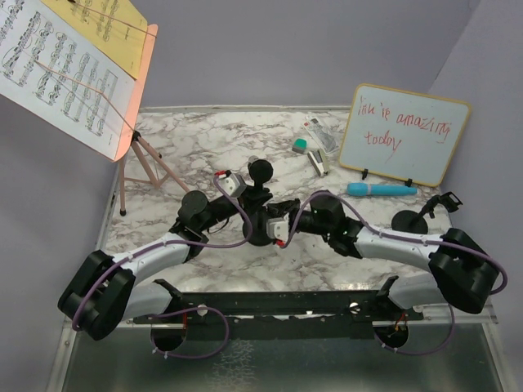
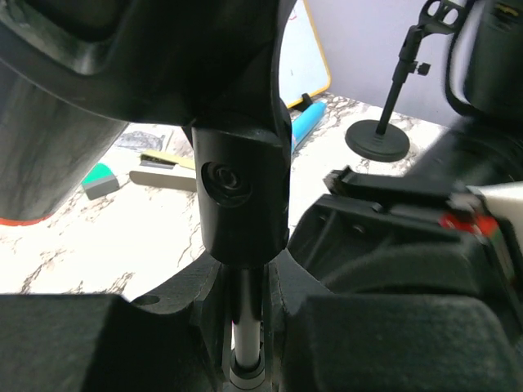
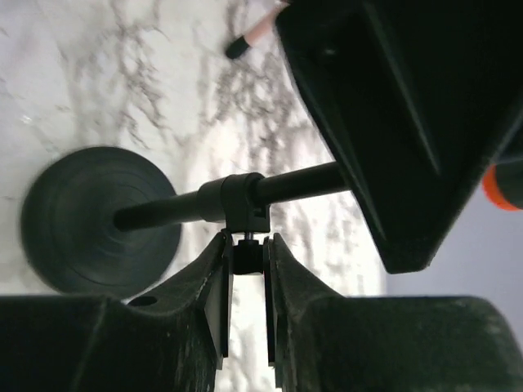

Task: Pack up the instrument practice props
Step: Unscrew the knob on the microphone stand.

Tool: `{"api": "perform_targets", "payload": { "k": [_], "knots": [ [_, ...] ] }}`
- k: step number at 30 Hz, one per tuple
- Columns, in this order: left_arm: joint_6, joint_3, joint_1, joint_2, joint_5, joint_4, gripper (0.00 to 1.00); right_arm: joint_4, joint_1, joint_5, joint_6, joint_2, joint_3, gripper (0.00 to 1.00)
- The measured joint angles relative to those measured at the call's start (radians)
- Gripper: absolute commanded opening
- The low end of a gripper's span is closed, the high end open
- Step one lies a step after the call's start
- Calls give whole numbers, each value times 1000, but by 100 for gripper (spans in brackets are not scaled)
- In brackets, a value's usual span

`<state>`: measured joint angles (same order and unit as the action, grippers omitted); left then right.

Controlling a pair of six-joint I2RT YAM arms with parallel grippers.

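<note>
At mid-bench, left fingers (image 2: 283, 306) clamp the thin upper rod of the black mic pole (image 3: 294, 186) and right fingers (image 3: 214, 286) pinch its clamp knob (image 3: 248, 250): collapsing it seems in hand, so next twist that knob loose.

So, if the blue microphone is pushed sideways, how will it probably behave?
The blue microphone looks round and lies on its side on the smooth table, so it would probably roll. Its body looks stiff, probably plastic, so it should not bend.

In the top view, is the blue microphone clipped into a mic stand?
No, the blue microphone lies flat on the table in front of the whiteboard.
</note>
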<state>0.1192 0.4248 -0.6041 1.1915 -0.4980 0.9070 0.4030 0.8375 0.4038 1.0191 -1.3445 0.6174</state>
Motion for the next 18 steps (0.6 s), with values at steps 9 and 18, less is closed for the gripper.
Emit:
{"api": "perform_targets", "payload": {
  "k": [9,18],
  "knots": [
    [-5,5,0,3,19,-13,0,487,169,-394,382,-111,-195,0],
    [-13,7,0,3,40,-19,0,821,240,-579,531,-287,-241,18]
  ]
}}
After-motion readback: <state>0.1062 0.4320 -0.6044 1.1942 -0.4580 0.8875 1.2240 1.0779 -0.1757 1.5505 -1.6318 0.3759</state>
